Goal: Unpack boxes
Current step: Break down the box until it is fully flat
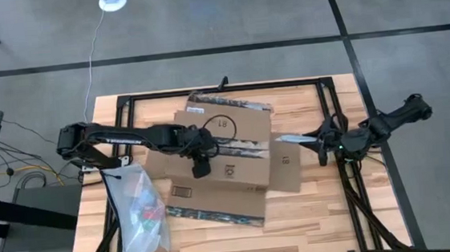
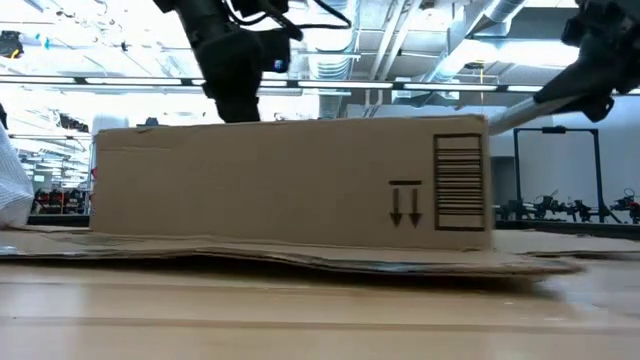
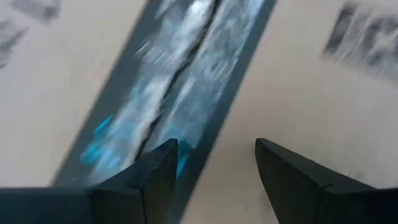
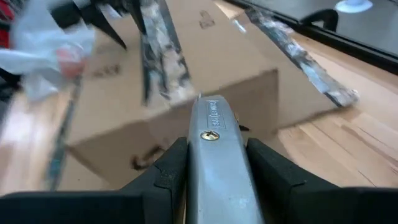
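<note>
High view: one brown corrugated cardboard box (image 1: 225,146) mid-bench, side flaps splayed flat on pale wood-plank bench (image 1: 320,215); "81" readable on top. Left hand (image 1: 201,162) directly over box top, beside dark printed tape strip (image 1: 239,147). Right hand (image 1: 323,140) just off box's edge, gripping silver utility knife (image 1: 294,139), tip toward box. One clear plastic bag (image 1: 141,213) near left arm.

Low view: box side shows two down-arrows, barcode print.

Left wrist view: fingers (image 3: 152,177) parted above split tape.

Right wrist view: fingers clamp metal knife body.
</note>
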Motion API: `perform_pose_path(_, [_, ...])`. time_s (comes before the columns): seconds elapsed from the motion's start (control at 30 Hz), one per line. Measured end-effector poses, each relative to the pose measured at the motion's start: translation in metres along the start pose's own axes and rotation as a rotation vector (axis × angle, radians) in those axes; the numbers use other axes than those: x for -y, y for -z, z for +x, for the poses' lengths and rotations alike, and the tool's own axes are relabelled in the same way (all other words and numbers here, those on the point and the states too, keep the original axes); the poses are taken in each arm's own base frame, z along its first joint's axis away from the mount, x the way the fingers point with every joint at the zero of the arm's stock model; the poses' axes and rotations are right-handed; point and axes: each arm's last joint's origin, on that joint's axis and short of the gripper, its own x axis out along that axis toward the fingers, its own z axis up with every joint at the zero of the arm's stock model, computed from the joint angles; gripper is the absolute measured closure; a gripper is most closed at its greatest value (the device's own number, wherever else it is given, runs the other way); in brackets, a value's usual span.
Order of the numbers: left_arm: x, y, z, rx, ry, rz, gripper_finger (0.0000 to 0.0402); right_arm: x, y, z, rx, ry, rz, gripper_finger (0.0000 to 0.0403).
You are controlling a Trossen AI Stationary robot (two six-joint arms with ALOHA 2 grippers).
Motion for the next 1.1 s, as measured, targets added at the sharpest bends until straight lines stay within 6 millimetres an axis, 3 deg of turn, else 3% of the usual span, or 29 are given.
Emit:
perform_pose_path(0.17, [-0.012, -0.001, -0.021, 0.071, -0.023, -0.034, 0.0202, -0.005, 0.014, 0.016, 0.025, -0.013, 0.003, 0.0290])
perform_pose_path(0.33, [-0.011, -0.005, -0.026, 0.118, 0.029, -0.058, 0.0202, -0.004, 0.026, 0.024, 0.027, 0.007, -0.010, 0.0290])
perform_pose_path(0.47, [-0.004, -0.005, -0.026, 0.119, 0.087, -0.087, 0.0202, -0.005, 0.019, 0.021, 0.078, 0.018, -0.030, 0.0290])
perform_pose_path(0.6, [0.008, -0.021, -0.030, 0.294, 0.144, -0.101, 0.0202, -0.009, 0.006, 0.016, 0.128, 0.007, -0.048, 0.0290])
perform_pose_path(0.7, [0.016, -0.031, -0.014, 0.349, 0.123, -0.081, 0.0202, -0.008, 0.008, 0.017, 0.110, 0.019, -0.056, 0.0290])
perform_pose_path(0.9, [0.027, -0.027, 0.041, 0.200, 0.149, -0.040, 0.0202, -0.008, 0.009, 0.017, 0.105, 0.019, -0.050, 0.0290])
perform_pose_path(1.1, [0.027, -0.011, 0.036, 0.034, 0.145, 0.014, 0.0202, -0.004, 0.015, 0.017, 0.052, 0.045, -0.064, 0.0290])
